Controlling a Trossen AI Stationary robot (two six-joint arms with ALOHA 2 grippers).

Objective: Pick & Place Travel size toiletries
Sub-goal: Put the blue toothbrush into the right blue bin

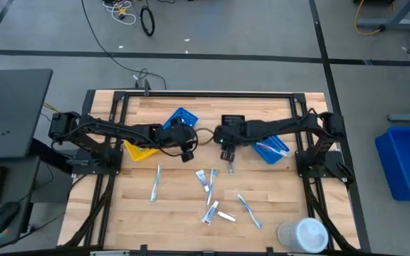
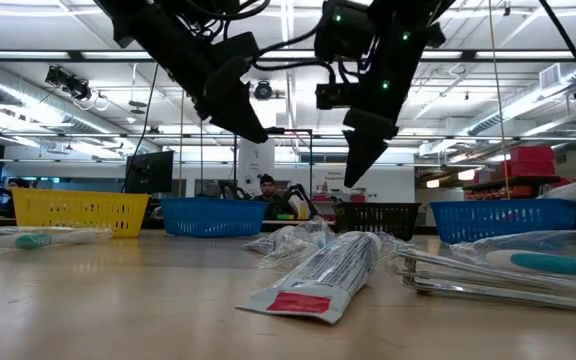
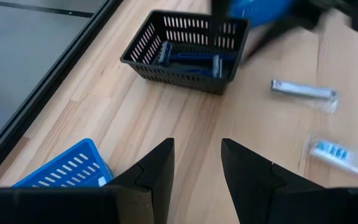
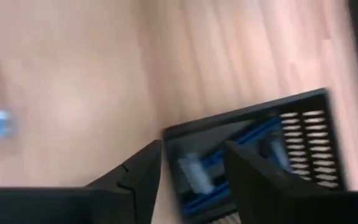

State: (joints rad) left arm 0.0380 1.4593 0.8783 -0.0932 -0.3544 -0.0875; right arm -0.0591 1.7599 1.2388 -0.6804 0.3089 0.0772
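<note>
Left tool point(image 3: 196, 168): held above the desk point(image 1: 119, 206) near the blue bin point(image 1: 181, 117), fingers parted, nothing gripped.
Right tool point(image 4: 191, 168): fingers apart, empty, over the black bin point(image 3: 185, 50).
Toiletries point(image 1: 212, 195): scattered mid-desk; razors point(image 3: 188, 59) seen in black bin.

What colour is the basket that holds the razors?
Black; the left wrist view shows it best.

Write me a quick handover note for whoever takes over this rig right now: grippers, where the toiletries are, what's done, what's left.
Left gripper: open, empty, in the air between the blue bin and the black bin.
Right gripper: open, empty, above the black bin.
Done: blue items lie in the black bin; more in the right blue bin.
Left: the toothpaste tubes and toothbrushes scattered on the table.
</note>
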